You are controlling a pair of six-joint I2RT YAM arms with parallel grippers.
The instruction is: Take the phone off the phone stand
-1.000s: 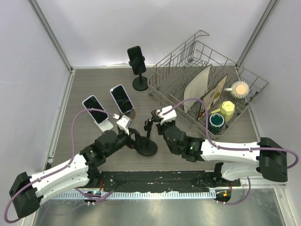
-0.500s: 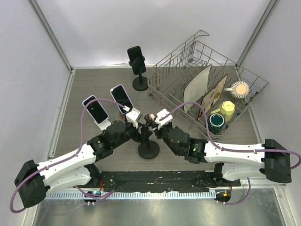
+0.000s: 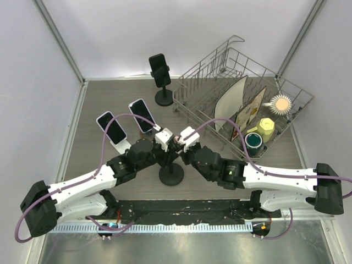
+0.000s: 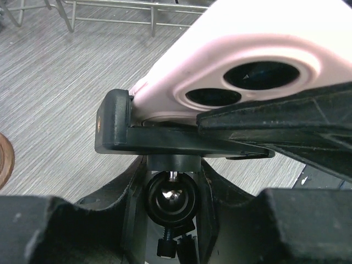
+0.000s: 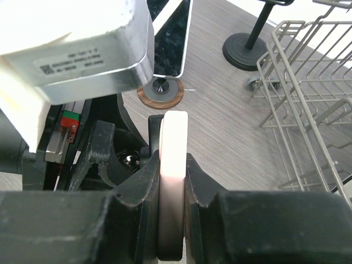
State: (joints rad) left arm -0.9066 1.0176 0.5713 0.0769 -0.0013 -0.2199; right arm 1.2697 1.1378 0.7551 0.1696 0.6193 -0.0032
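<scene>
The phone [image 4: 247, 60], in a pink case with two camera lenses, sits in the black clamp [image 4: 113, 124] of the phone stand [image 3: 171, 175] at the middle of the table. My right gripper [image 5: 173, 176] is shut on the phone [image 5: 173, 143], one finger on each flat face. My left gripper [image 4: 172, 187] reaches in under the clamp. Its fingers [image 4: 135, 187] press on both sides of the stand's ball joint [image 4: 172, 197]. In the top view the two grippers meet over the stand, the left gripper [image 3: 166, 147] beside the right gripper [image 3: 180, 144], and they hide the phone.
A wire dish rack [image 3: 204, 77] with plates and cups stands at the back right. A black stand with a phone [image 3: 160, 70] stands behind. Two more phones [image 3: 111, 127] [image 3: 142, 115] lean on holders at the left, one on a round wooden base [image 5: 160, 92].
My left arm has swung right up to the stand and its jaws have closed in on the ball joint. The right gripper has kept its hold on the phone.
</scene>
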